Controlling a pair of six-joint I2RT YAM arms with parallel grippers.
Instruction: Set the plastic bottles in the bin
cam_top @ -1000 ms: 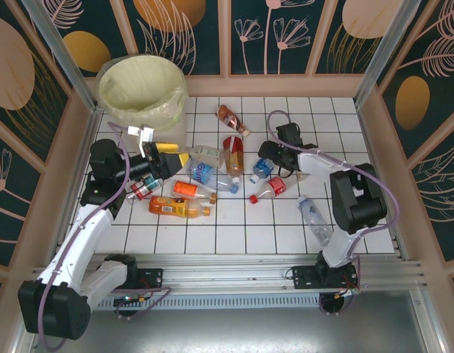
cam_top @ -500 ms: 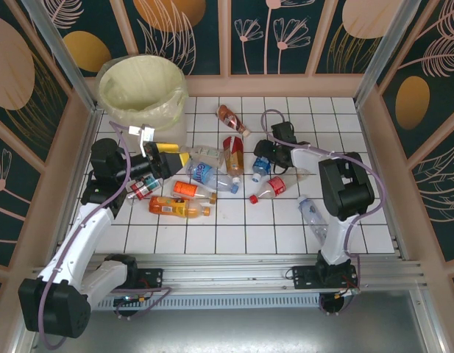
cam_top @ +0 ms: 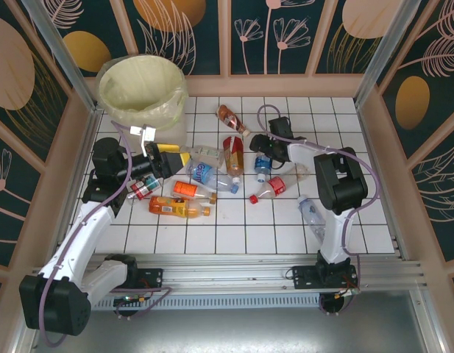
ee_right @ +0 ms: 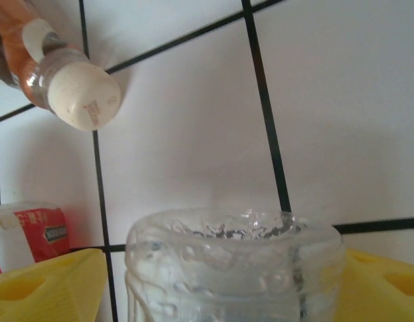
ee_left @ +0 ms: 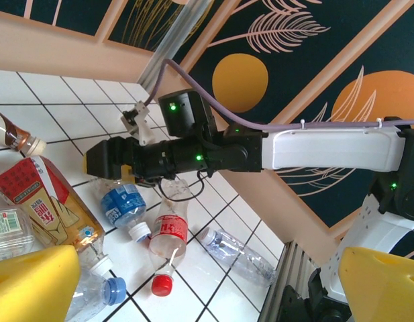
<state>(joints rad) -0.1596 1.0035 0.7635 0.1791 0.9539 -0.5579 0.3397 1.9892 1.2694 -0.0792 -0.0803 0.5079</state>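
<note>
On the tiled table (cam_top: 359, 220): plastic bottles (cam_top: 204, 176), some ten, lying loose; none visible inside the bin (cam_top: 142, 88) at the far-left corner. Left gripper (cam_top: 173, 156): fingers spread, empty, beside the bin. Right gripper (cam_top: 257, 147): fingers flank a clear bottle (ee_right: 233, 268); grasp cannot be told. Task judged barely begun.

Bench (cam_top: 234, 235): glossy white tiles, dark grout lines.
Plastic bottles (ee_right: 233, 268): clear, glossy, dimpled plastic with shiny printed labels.
Bin (cam_top: 171, 121): thin, translucent, crinkled film liner.
Fingers (ee_right: 45, 288): matt yellow plastic.
Arm shells (cam_top: 83, 228): smooth white plastic.
Front rail (cam_top: 234, 268): brushed metal.
</note>
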